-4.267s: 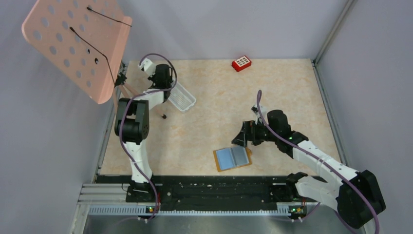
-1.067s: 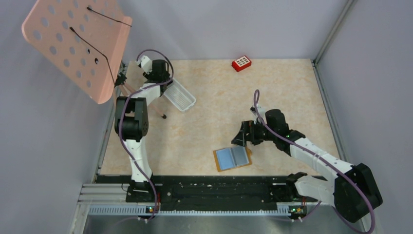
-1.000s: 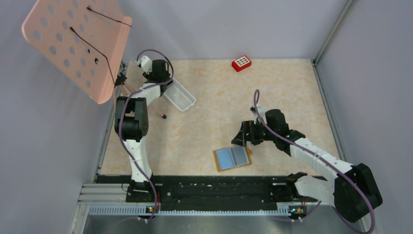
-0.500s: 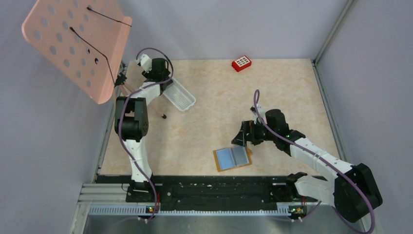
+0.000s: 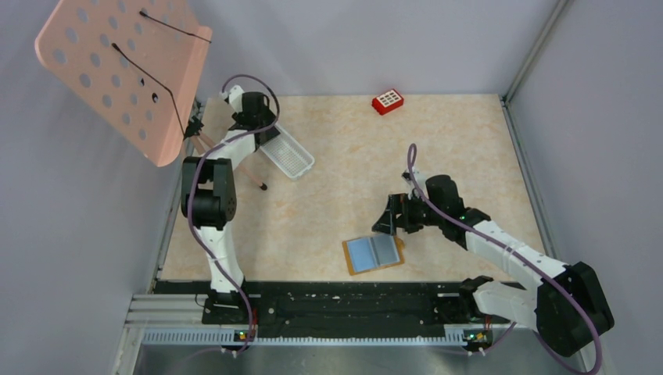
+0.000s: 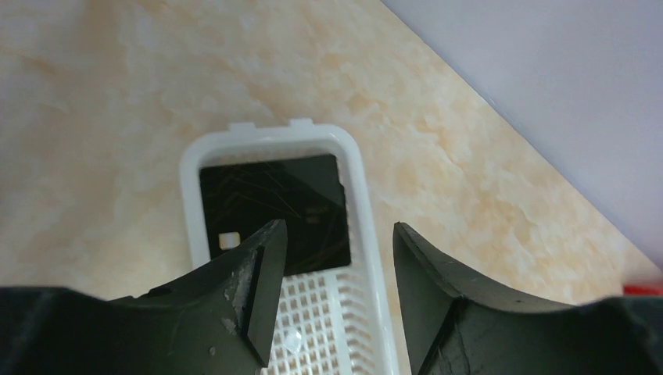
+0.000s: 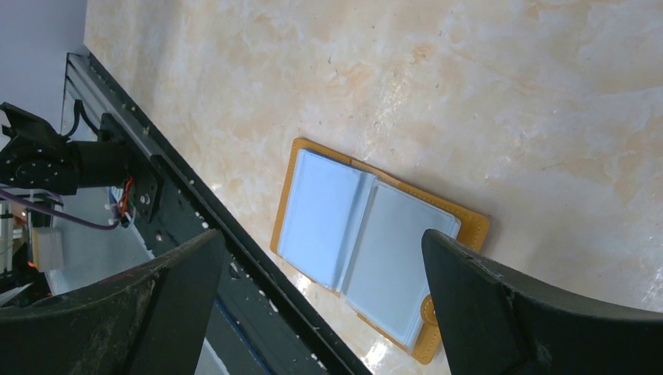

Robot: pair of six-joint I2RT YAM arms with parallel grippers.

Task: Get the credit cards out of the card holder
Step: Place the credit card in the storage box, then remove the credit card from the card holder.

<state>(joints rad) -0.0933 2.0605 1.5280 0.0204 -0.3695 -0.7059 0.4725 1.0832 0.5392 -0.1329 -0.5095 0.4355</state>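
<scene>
Tan-brown book-like card holder (image 7: pixel 367 234): spread flat by front edge of marbled table (image 5: pixel 328 203), just below wide-spread, empty right gripper (image 7: pixel 322 234), long axis roughly left-right; right arm (image 5: pixel 500 246) nearer. Far off, left gripper (image 6: pixel 336 234) parted, empty, over black credit card (image 6: pixel 274 195) in white mesh tray (image 6: pixel 361 211).

Beige marbled table (image 5: pixel 352 156): open card holder (image 5: pixel 374 254), white mesh tray (image 5: pixel 295 158), red block (image 5: pixel 388 101).

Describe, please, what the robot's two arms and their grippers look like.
The left arm and the right arm are both built of white links joined by bulky black joint housings. A purple cable loops along each arm. The left gripper and the right gripper have matte black, wedge-shaped jaws with scuffed, scratched faces.
</scene>
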